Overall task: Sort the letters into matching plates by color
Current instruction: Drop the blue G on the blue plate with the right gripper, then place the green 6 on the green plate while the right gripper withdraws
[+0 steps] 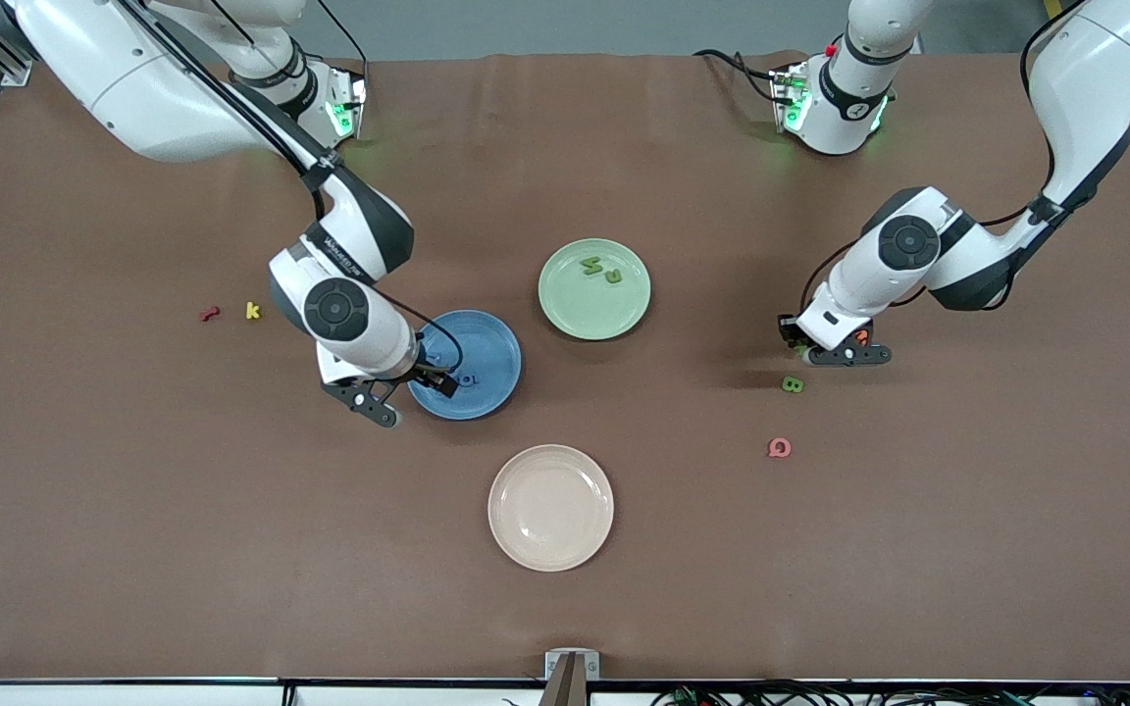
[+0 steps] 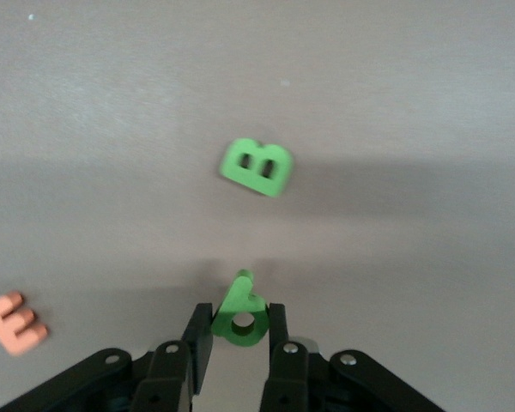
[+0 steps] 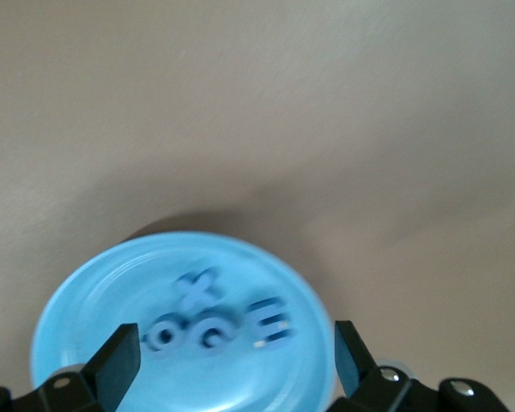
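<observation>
Sorting in progress, seen at a hand-off between release and pickup. The right gripper (image 1: 415, 385) hangs over the blue plate (image 1: 487, 343), at the plate's 8 o'clock edge in the front view, its jaws spread wide and holding nothing. Four blue letters (image 3: 215, 322) lie in that plate, so the blue half of the sort looks complete.

The left gripper (image 2: 240, 339) is just above the table toward the left arm's end, jaws narrow and pinched on a green 6 (image 2: 240, 313). A green B (image 1: 793, 385) lies on the table just at its 6 o'clock in the front view, and an orange E (image 2: 15, 322) lies close beside the gripper. The green plate (image 1: 614, 314) already holds two green letters (image 1: 602, 270).

Step in hand: pickup of the third green letter. The next move calls for a carry toward 10 o'clock to the green plate, then a release above its floor; the B remains for a last trip. The cream plate (image 1: 526, 529), a pink letter (image 1: 779, 448), a red letter (image 1: 210, 314) and a yellow letter (image 1: 252, 311) take no part.
</observation>
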Robot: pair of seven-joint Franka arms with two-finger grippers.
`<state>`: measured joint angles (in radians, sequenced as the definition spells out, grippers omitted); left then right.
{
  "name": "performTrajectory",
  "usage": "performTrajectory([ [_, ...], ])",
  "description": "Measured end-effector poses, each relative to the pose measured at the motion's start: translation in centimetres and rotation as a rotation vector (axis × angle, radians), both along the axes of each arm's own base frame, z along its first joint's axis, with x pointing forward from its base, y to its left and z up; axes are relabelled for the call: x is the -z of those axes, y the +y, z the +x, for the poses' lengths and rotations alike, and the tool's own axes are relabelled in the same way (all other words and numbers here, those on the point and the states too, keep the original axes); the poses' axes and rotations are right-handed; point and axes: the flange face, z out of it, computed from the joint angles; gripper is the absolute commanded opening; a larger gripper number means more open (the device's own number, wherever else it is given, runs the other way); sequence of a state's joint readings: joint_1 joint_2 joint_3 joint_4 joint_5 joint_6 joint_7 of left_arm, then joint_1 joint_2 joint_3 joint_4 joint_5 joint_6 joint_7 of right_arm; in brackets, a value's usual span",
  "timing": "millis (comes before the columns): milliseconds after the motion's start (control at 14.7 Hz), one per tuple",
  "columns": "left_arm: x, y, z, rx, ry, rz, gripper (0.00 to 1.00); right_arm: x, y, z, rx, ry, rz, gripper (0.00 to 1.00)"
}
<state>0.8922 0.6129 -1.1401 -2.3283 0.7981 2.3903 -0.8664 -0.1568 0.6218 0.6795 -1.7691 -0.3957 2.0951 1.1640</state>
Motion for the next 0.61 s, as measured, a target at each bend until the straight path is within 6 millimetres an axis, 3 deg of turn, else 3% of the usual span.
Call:
performTrajectory([
  [204, -3.1, -4.4, 0.1, -0.045, 0.036, -0.004, 0.2, -4.5, -3.9, 2.6, -0.088, 0.038, -0.046, 1.0],
  [408, -4.6, -10.3, -1.0, -0.094, 0.061, -0.028, 0.2, -10.0, -8.1, 3.7, -0.181, 0.058, -0.058, 1.0],
  [612, -6.4, -16.7, -3.0, -0.138, 0.09, -0.065, 0.2, -16.3, -14.1, 4.2, -0.257, 0.133, -0.055, 1.0],
])
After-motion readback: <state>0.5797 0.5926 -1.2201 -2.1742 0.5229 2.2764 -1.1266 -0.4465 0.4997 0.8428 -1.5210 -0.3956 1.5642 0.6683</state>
